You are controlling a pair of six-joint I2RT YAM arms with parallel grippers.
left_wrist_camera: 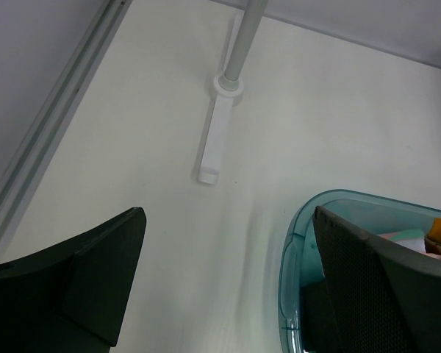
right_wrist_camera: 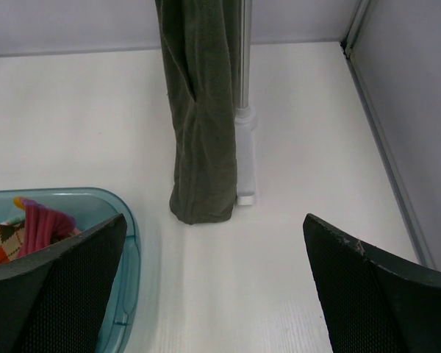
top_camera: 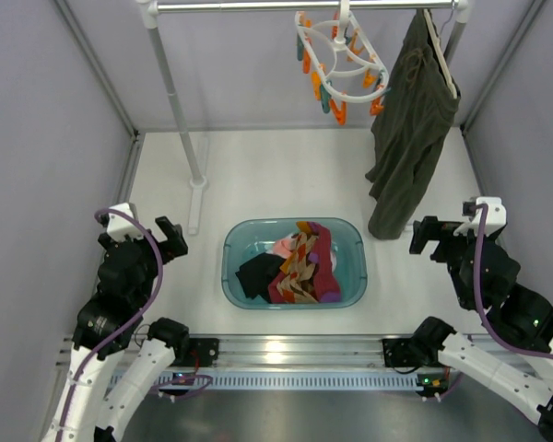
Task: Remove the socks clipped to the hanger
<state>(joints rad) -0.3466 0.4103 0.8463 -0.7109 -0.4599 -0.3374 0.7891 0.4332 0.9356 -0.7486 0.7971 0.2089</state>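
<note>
The white ring hanger (top_camera: pixel 339 57) with orange and teal clips hangs by its hook from the rail at the top; no sock shows on its clips. Several socks (top_camera: pixel 295 264), black, pink and argyle, lie heaped in the teal basin (top_camera: pixel 230 267); a pink and an argyle sock also show in the right wrist view (right_wrist_camera: pixel 37 224). My left gripper (top_camera: pixel 170 238) is open and empty, left of the basin (left_wrist_camera: pixel 298 243). My right gripper (top_camera: pixel 424 238) is open and empty, right of the basin (right_wrist_camera: pixel 128 243).
A dark olive garment (top_camera: pixel 410 138) hangs on a pale hanger at the rail's right end, reaching the table (right_wrist_camera: pixel 202 132). The rack's white left post (top_camera: pixel 180 120) and foot (left_wrist_camera: pixel 213 147) stand behind my left gripper. Grey walls enclose the table.
</note>
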